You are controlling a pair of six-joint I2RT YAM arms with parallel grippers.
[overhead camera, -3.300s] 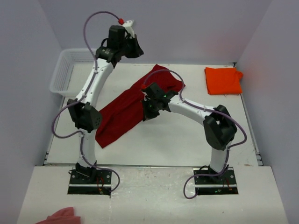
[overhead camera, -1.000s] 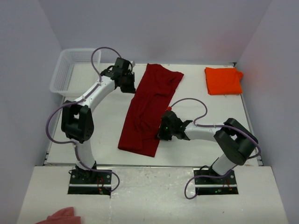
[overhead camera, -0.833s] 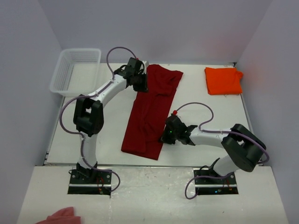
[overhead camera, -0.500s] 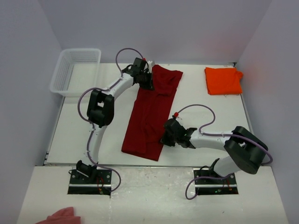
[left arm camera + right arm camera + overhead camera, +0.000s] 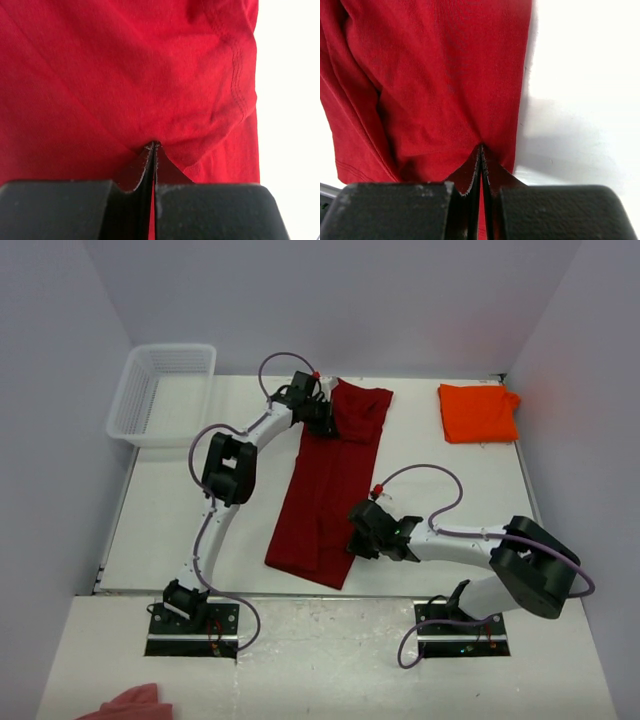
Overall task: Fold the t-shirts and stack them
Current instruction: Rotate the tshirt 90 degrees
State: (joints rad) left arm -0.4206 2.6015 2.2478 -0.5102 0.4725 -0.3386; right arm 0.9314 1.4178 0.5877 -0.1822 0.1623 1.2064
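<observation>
White table [image 5: 160, 525], plain pale lilac walls [image 5: 450, 300], even light

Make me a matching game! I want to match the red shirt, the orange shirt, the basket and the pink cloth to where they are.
Things:
1. red t-shirt
2. orange t-shirt
3. basket
4. pink cloth

Places:
A. folded, at the far right corner of the table
B. at the bottom left corner of the top view, partly cut off
C. in the middle of the table, stretched out long
D. at the far left corner of the table

Right pairs: 1-C, 2-A, 3-D, 4-B
</observation>
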